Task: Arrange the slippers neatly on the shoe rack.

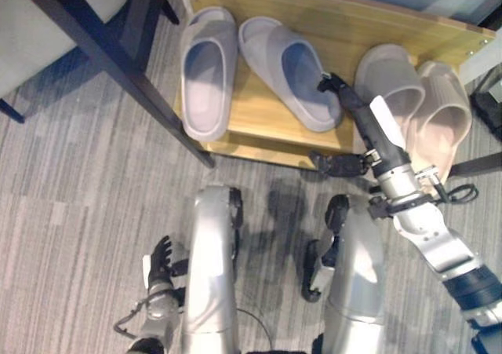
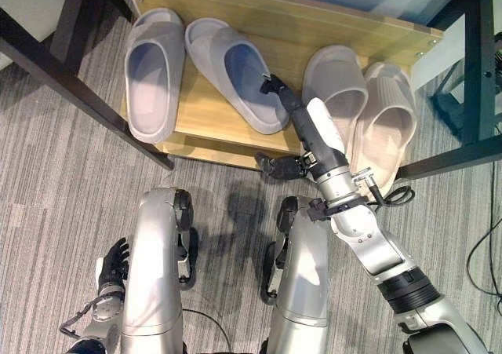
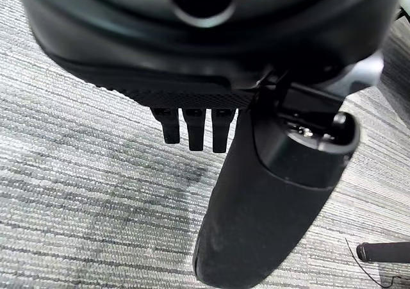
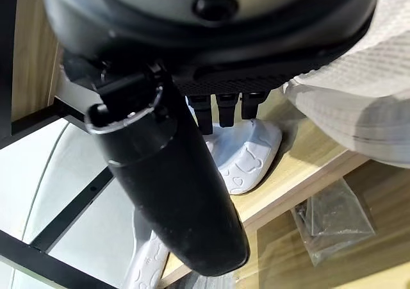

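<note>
**Four slippers on the wooden shoe rack**

A low, light brown wooden shoe rack [image 1: 259,130] stands on the grey striped carpet floor [image 1: 70,213]. Four soft slippers lie on its top board.

On the robot's left side of the board is a pair of pale lilac-grey foam slippers. The left lilac-grey slipper [image 1: 208,71] lies straight, and its near end sticks out a little over the front edge of the rack. The right lilac-grey slipper [image 1: 289,71] lies tilted, with its far end leaning toward its partner. The two almost touch at the far end and spread apart at the near end.

On the robot's right side is a pair of beige ribbed slippers. The left beige slipper [image 1: 390,83] and the right beige slipper [image 1: 443,111] lie close side by side and touch each other. The right one reaches over the front edge of the rack.

The right hand [image 1: 367,130] is stretched out over the rack, between the tilted lilac-grey slipper and the beige pair. Its fingers [image 1: 331,83] are straight and open, with the tips right by the side of the tilted slipper. It holds nothing.

The left hand [image 1: 159,261] hangs low by the robot's side, over the carpet. Its fingers are relaxed and open, and it is empty.

A black metal bar [image 1: 118,63] slants across the floor beside the rack.
</note>
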### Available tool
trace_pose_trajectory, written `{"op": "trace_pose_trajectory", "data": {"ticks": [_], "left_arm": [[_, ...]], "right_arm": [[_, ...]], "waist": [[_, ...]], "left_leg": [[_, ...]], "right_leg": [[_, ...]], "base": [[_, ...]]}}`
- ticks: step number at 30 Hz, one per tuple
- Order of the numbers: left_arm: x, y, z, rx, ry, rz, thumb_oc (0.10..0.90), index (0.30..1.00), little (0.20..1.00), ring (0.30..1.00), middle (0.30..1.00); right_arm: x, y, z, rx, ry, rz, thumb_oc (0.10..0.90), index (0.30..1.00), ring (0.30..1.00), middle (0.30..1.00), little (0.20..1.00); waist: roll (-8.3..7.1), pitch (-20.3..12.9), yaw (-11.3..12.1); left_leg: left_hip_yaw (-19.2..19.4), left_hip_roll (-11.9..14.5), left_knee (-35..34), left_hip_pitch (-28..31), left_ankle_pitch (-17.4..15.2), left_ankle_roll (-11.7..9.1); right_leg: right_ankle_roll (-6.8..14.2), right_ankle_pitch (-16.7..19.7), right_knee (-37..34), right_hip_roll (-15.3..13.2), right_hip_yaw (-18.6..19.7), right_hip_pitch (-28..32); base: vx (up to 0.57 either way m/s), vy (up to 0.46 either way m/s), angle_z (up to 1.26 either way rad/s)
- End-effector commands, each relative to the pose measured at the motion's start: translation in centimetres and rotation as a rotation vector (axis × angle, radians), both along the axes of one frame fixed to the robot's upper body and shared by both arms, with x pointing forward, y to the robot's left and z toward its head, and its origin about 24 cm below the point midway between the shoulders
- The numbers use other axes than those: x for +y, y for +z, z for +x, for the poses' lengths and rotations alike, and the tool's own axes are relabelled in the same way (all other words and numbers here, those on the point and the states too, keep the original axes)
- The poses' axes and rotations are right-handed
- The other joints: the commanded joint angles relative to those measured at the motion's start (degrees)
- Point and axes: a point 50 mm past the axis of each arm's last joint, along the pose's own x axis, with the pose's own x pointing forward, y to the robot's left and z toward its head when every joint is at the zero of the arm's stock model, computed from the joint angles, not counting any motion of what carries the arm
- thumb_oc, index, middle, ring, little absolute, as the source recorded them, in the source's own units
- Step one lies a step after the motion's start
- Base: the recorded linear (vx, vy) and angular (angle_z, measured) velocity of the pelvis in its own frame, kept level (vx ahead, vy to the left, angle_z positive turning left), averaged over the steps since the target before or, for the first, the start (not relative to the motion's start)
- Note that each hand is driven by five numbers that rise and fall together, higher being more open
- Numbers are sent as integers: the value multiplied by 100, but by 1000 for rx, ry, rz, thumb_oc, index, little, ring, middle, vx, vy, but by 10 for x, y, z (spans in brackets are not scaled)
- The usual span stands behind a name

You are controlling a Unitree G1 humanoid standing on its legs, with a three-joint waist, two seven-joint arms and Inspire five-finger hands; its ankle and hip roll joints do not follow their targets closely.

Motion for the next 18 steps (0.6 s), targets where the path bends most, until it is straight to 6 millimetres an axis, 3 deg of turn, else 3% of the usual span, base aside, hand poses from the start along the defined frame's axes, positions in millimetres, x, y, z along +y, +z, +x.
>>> {"op": "trace_pose_trajectory", "data": {"ticks": [1,18], "left_arm": [[4,-5,-6,27,2,28,800,900,900,900,900],[2,-9,-8,52,11,8,800,900,900,900,900]], "right_arm": [[30,50,-21,-197,257,71,800,900,900,900,900],[59,47,-42,-149,485,140,800,900,900,900,900]], "waist": [[-145,-130,214],[-158,-130,213]], "left_leg": [[-468,-88,156,489,-357,-22],[-457,-98,208,489,-361,-28]], "right_leg": [[-128,634,583,-139,491,601],[-118,666,644,-92,533,593]], "base": [[0,0,0],[3,2,-1]]}}
